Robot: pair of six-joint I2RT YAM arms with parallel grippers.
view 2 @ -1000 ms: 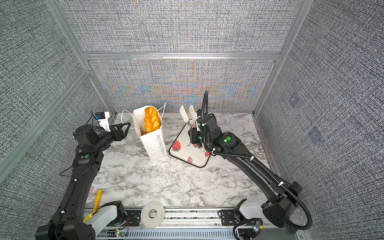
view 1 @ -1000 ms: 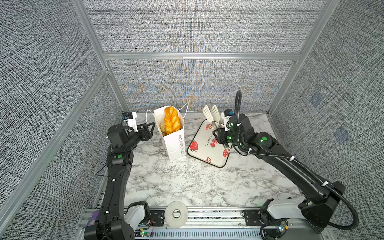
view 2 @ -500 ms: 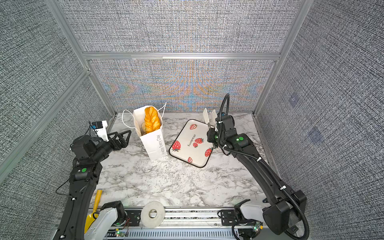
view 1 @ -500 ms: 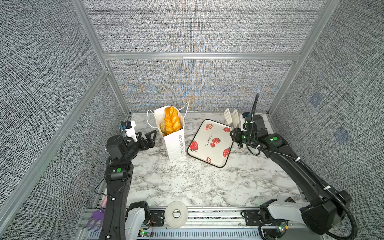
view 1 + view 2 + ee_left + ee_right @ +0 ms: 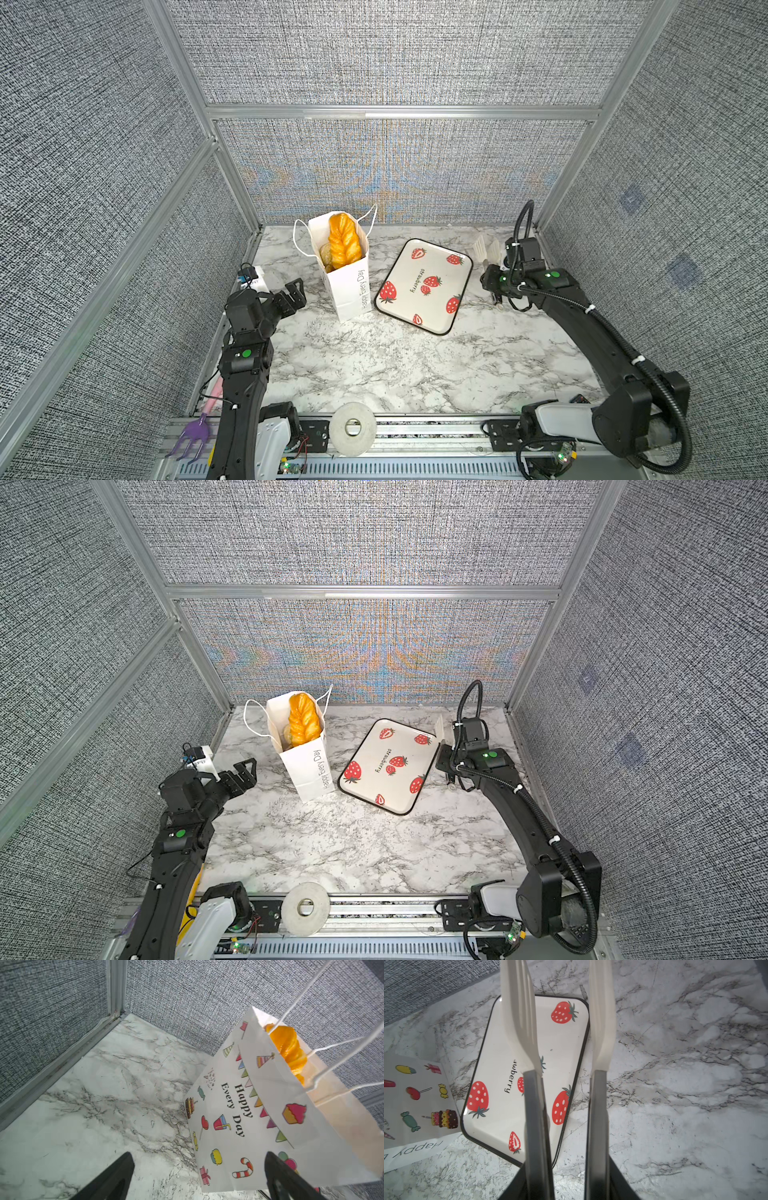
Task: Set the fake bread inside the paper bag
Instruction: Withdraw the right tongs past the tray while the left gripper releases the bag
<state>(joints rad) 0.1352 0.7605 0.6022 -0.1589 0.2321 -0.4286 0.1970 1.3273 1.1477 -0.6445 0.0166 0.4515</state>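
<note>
The white paper bag (image 5: 349, 286) (image 5: 309, 771) stands upright at the back left of the marble table, lettering on its side (image 5: 243, 1109). A long braided piece of fake bread (image 5: 343, 241) (image 5: 303, 723) (image 5: 291, 1049) sticks out of its top, with another piece (image 5: 325, 253) beside it deeper inside. My left gripper (image 5: 296, 293) (image 5: 246, 774) (image 5: 198, 1157) is open and empty, just left of the bag and apart from it. To the right of the tray, my right gripper (image 5: 492, 286) (image 5: 446, 764) (image 5: 569, 1184) is shut on white-tipped tongs (image 5: 602, 1022) (image 5: 482, 249), which carry nothing.
A strawberry-print tray (image 5: 440, 257) (image 5: 370, 750) (image 5: 500, 1043) with a black rim lies bare between the bag and my right arm. A tape roll (image 5: 353, 428) (image 5: 305, 908) sits on the front rail and a purple tool (image 5: 189, 440) lies at the front left. Grey walls enclose three sides.
My left gripper opened wider and drew back from the bag toward the front left. The right arm carried the tongs from over the tray's far end to the right of the tray.
</note>
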